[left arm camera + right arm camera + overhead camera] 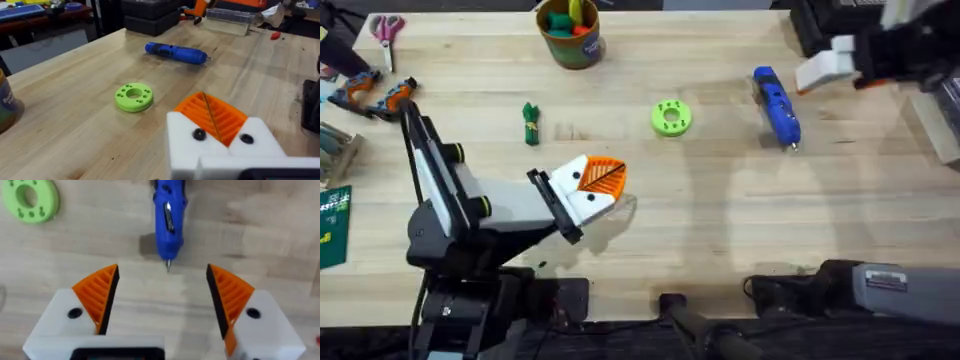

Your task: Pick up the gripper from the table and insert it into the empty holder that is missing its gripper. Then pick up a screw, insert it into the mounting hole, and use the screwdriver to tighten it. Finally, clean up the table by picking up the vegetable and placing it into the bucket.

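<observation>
- The right claw (162, 305) hovers spread over the worktop (720, 230), the blue screwdriver's (169, 215) metal tip pointing between its orange pads (97, 292).
- Risk, as a judgement: closing near the thin tip could roll or skid the rounded body away.
- The left claw (595, 185) is pressed together, pinching nothing visible.
- The screwdriver lies flat beside the lime-green disc (671, 117); the dark-green vegetable (530, 123) lies near the bucket (572, 35).

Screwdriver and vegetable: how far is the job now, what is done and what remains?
Looks done: nothing yet. In hand: the right tool hangs open over the screwdriver, which lies on the table. Remaining: the vegetable is on the table, not in the bucket.
</observation>
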You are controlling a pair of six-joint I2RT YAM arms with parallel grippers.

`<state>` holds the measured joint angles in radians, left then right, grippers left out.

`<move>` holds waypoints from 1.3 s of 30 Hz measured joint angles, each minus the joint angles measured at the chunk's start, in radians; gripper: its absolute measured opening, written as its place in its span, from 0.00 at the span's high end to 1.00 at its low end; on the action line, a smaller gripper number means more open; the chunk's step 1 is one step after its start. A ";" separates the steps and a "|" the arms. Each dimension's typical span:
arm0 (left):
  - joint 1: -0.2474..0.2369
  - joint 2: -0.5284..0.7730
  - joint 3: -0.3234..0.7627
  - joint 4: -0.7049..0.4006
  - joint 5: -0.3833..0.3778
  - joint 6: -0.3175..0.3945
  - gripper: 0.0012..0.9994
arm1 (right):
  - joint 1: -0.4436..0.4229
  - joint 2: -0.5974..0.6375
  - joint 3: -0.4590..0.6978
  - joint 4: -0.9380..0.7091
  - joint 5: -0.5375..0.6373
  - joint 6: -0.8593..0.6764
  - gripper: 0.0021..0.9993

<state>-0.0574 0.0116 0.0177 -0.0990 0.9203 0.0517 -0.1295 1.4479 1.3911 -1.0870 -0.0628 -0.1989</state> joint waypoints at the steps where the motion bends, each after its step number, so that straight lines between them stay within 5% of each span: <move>1: 0.000 0.000 0.000 0.000 0.000 0.000 1.00 | -0.001 0.026 0.000 0.033 -0.003 -0.013 0.01; 11: 0.000 0.000 0.000 0.000 0.000 0.000 1.00 | 0.003 0.303 0.000 0.357 -0.029 -0.086 0.01; 23: 0.000 0.000 0.000 0.000 0.000 0.000 1.00 | 0.109 0.457 0.047 0.348 0.018 -0.071 0.02; 39: 0.000 0.000 0.000 0.000 0.000 0.000 1.00 | 0.057 0.495 0.050 0.346 0.032 -0.071 0.02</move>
<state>-0.0574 0.0117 0.0177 -0.0990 0.9203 0.0517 -0.0723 1.9427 1.4410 -0.7406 -0.0303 -0.2703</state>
